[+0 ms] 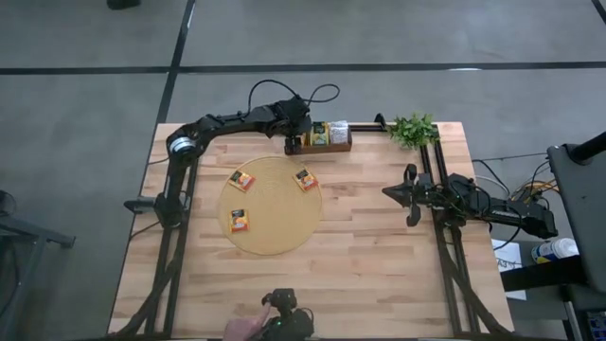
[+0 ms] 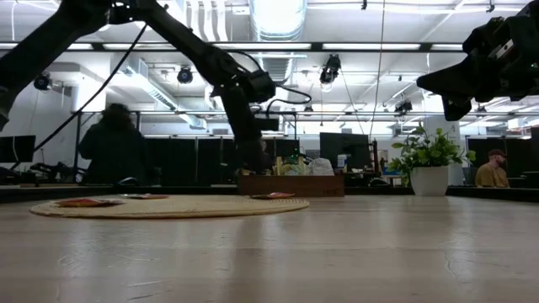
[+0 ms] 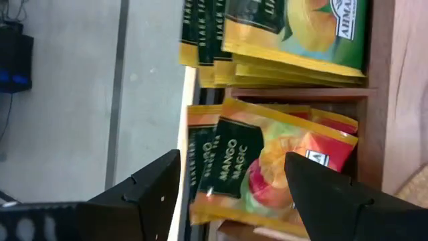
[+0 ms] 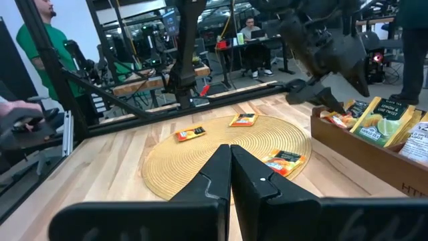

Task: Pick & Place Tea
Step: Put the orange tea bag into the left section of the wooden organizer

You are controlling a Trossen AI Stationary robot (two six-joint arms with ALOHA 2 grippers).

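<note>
L gripper (image 3: 231,191) sits w/ fingers apart, straddling the orange sachets (image 3: 267,167) standing in the tray (image 1: 319,145) at the table's far edge. Thin, light, slick foil, prob. bends easily; pinch one top edge. Three more sachets (image 1: 241,180) lie on the mat (image 1: 271,234). R gripper (image 4: 231,167) is pressed together, empty, at right.
</note>
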